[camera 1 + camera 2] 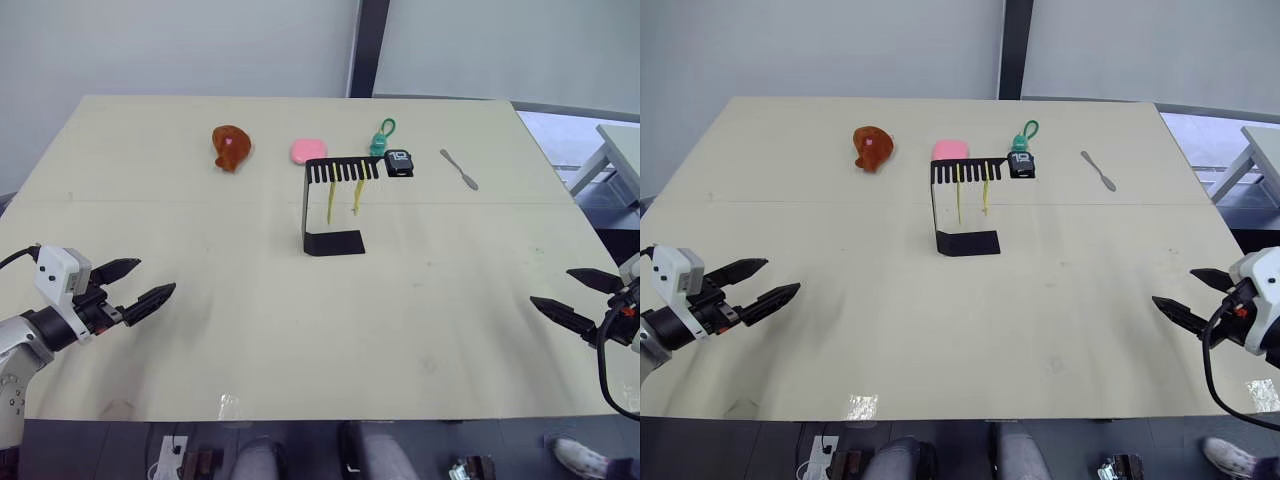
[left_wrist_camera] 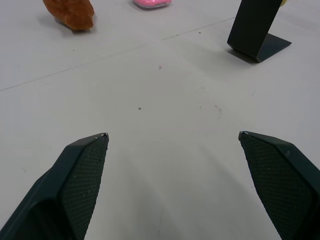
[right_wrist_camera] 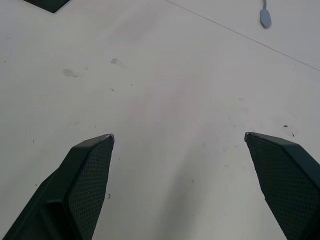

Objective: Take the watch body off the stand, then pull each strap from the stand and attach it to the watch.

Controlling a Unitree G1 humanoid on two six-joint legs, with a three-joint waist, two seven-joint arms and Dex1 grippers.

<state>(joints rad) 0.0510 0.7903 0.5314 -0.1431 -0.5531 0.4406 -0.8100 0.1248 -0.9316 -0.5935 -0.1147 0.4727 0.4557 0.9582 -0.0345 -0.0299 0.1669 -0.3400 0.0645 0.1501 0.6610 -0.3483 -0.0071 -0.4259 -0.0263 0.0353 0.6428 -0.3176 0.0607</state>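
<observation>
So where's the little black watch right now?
The watch sits at the right end of the black stand's top arm, toward the far side of the table, just in front of a teal keychain and left of a grey spatula.

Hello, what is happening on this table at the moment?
Nothing is held yet. The left gripper and right gripper hover open near the table's front corners. The small black watch body sits at the end of the black bent-sheet stand, and two thin yellow straps hang from its comb-like arm.
</observation>
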